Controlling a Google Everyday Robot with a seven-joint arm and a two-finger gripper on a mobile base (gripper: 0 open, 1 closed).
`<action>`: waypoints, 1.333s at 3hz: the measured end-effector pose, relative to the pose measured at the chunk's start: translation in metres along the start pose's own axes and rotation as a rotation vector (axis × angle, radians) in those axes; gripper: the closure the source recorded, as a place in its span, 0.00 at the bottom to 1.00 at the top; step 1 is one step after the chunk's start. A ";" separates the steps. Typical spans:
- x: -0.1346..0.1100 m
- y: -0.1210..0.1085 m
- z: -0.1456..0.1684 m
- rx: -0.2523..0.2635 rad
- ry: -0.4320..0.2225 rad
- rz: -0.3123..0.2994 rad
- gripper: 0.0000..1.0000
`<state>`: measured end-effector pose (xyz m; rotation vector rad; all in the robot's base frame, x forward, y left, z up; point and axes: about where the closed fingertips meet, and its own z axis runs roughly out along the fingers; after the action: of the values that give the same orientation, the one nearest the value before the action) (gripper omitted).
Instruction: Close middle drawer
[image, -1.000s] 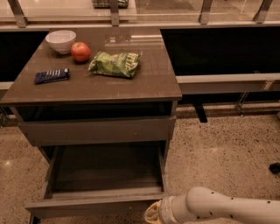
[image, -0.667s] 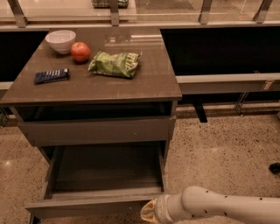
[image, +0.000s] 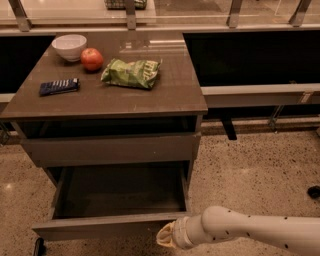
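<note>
As one middle drawer (image: 100, 227) gapes, end effector (image: 167, 236) abuts?

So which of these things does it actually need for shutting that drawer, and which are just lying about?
Needed: the open middle drawer; the gripper, by its front panel's right end.
Lying about: white bowl; red apple; green chip bag; dark blue packet.

The table (image: 125, 102) carries a white bowl (image: 69, 46) at its back left, an apple (image: 92, 59) just beside it, a green bag (image: 131, 73) mid-top and a dark packet (image: 59, 86) at the left. The gripper (image: 165, 237) is low before the table.
</note>
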<state>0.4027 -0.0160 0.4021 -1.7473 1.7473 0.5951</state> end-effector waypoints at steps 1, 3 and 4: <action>-0.006 -0.032 0.008 0.012 -0.048 0.008 1.00; -0.002 -0.051 0.012 0.028 -0.066 0.005 1.00; 0.000 -0.073 0.012 0.054 -0.065 -0.002 1.00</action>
<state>0.4768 -0.0107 0.3999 -1.6745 1.7014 0.5914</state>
